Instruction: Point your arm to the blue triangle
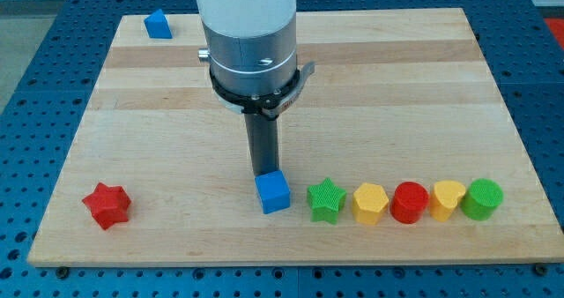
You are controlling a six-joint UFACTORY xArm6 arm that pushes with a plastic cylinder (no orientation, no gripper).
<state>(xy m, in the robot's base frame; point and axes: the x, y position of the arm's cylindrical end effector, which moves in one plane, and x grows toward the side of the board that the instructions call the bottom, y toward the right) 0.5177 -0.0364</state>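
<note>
Distant, my tip (pixel 264 172), blue triangle (pixel 159 24) apex toward top

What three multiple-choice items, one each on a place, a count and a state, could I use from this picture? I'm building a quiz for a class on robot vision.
1. Where is the blue triangle?
A. near the board's top-left corner
B. in the row along the view's bottom
C. beside the red star

2. How many yellow blocks are on the board?
A. one
B. two
C. three

3. How does my tip stand relative to the blue cube?
A. far off at the view's right edge
B. right at the cube's upper edge
C. beside the blue triangle

Answers:
1 A: it sits alone at the upper left of the wooden board.
2 B: a yellow block lies right of the green star, and another yellow block lies between the red cylinder and the green cylinder.
3 B: the rod ends just above the cube, far from the triangle.
</note>
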